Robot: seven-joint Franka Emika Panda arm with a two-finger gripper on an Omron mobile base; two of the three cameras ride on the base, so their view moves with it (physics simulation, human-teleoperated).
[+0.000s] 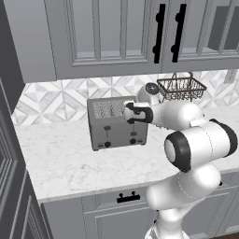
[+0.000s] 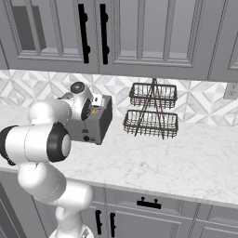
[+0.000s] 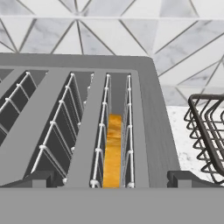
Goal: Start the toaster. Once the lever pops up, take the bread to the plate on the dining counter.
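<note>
We see the toaster (image 1: 116, 123) standing on the marble desk (image 1: 70, 163) against the tiled back wall, below the grey upper cabinets (image 1: 107, 32), with its two black levers and two knobs facing us in the left base view. The rightmost lever (image 1: 132, 127) sits partway down its slit, just under the arm's wrist. The pincer (image 3: 111, 180) hangs directly over the toaster's right end, its two dark fingertips (image 3: 183, 179) spread wide and released, gripping nothing. In the hand view we look straight down into the slots: the bread (image 3: 113, 155) stands on edge in the rightmost slot, its orange-brown crust showing between the wire guides, sunk well below the toaster's top. A dark two-tier wire basket rack (image 2: 152, 110) stands on the desk just to the right of the toaster, apart from it.
</note>
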